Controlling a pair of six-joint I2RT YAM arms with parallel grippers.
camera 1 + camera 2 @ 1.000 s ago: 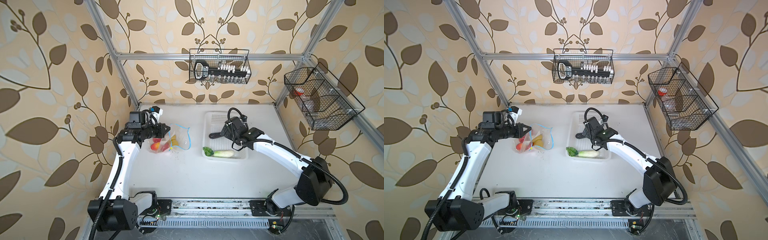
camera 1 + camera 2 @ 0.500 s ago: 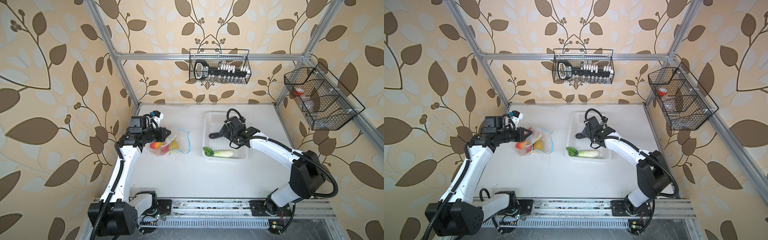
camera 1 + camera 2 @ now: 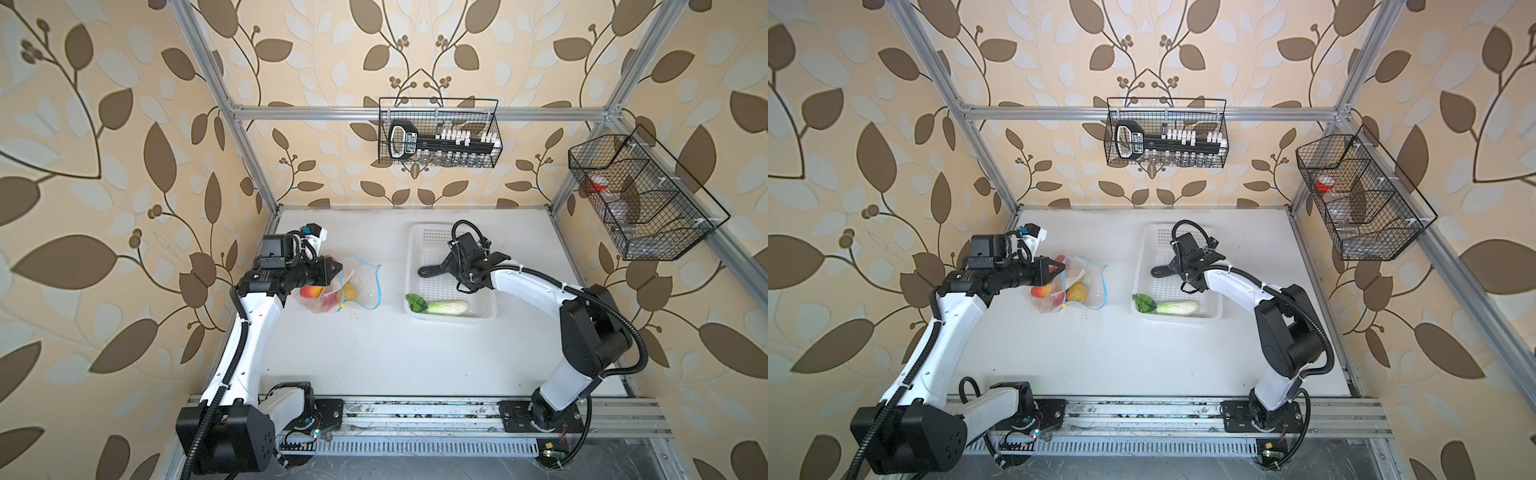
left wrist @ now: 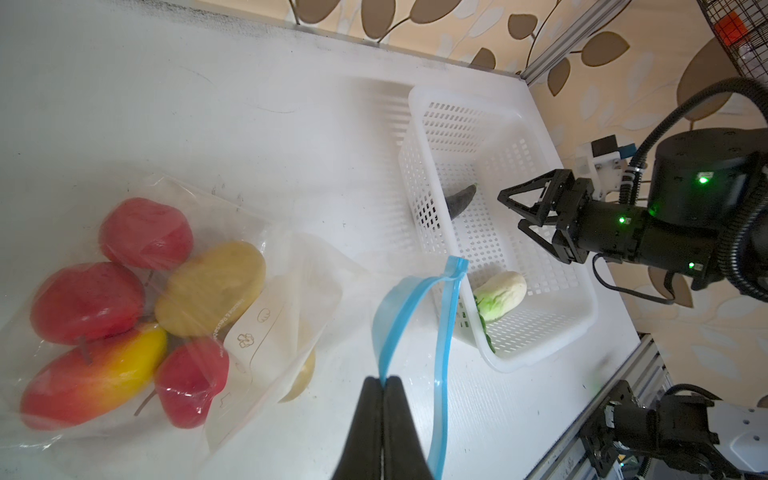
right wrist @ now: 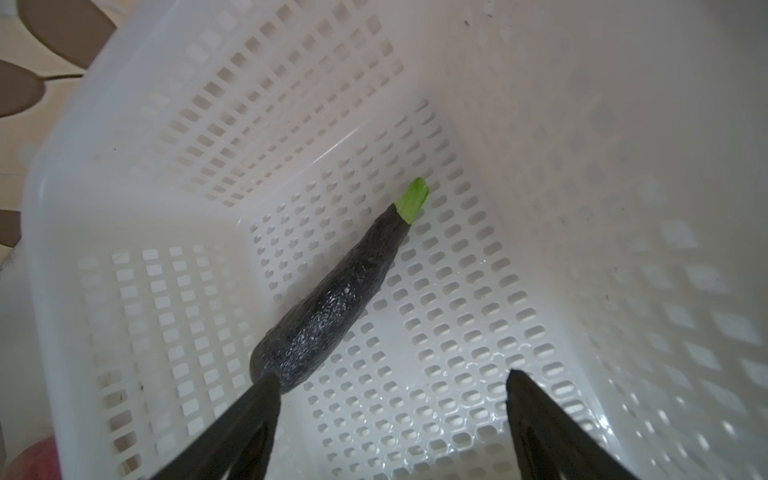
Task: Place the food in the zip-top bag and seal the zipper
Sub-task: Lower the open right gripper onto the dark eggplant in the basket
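White table (image 3: 415, 357): the perforated basket (image 3: 453, 316) sits right, and the zip-top bag (image 3: 368, 282) left of it holds apples (image 4: 87, 301), a potato (image 4: 212, 286) and a red-yellow fruit (image 4: 95, 374). Cabbage (image 3: 446, 307) and eggplant (image 5: 332, 307) lie in the basket. The right gripper (image 5: 390, 376) hangs wide open over the eggplant, gripping nothing. The left gripper (image 4: 382, 384) is pinched tight on the blue zipper (image 4: 446, 324).

Through the right wrist camera I lose the blunt end of the eggplant (image 5: 328, 307) behind a finger (image 5: 253, 415) of the right gripper (image 5: 391, 374), and through the left wrist camera the basket (image 4: 540, 353) wall hides much of the cabbage (image 4: 500, 295) leaves and a label on the zip-top bag (image 4: 291, 257) covers most of one potato (image 4: 305, 370).
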